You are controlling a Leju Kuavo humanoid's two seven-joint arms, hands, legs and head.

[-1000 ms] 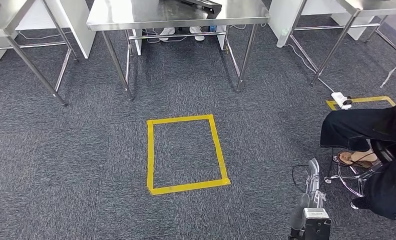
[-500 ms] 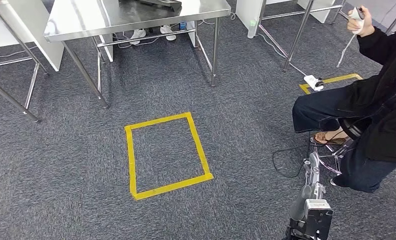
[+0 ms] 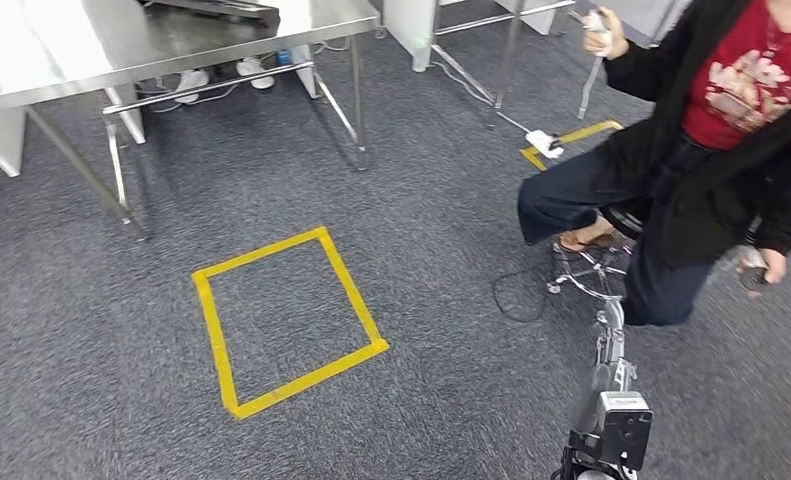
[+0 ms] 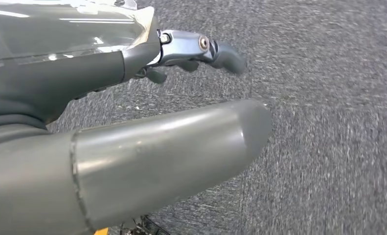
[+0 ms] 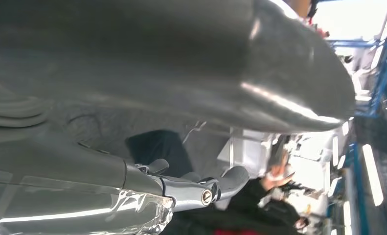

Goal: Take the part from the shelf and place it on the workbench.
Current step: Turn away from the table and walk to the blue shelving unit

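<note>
Hanging empty over grey carpet, fingers apart: left hand, right hand beside seated person; yellow tape square, steel workbench.

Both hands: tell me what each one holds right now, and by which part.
Nothing is held. The left hand hangs over bare carpet with thumb and fingers apart and empty. The right hand is likewise empty, nothing between its thumb and fingers.

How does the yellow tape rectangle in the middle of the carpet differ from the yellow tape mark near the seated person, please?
The yellow tape rectangle shows as a complete closed outline lying in open carpet, while the yellow tape mark shows just a corner, the rest hidden behind the seated person, with a white object on it. Both are yellow tape on grey carpet.
</note>
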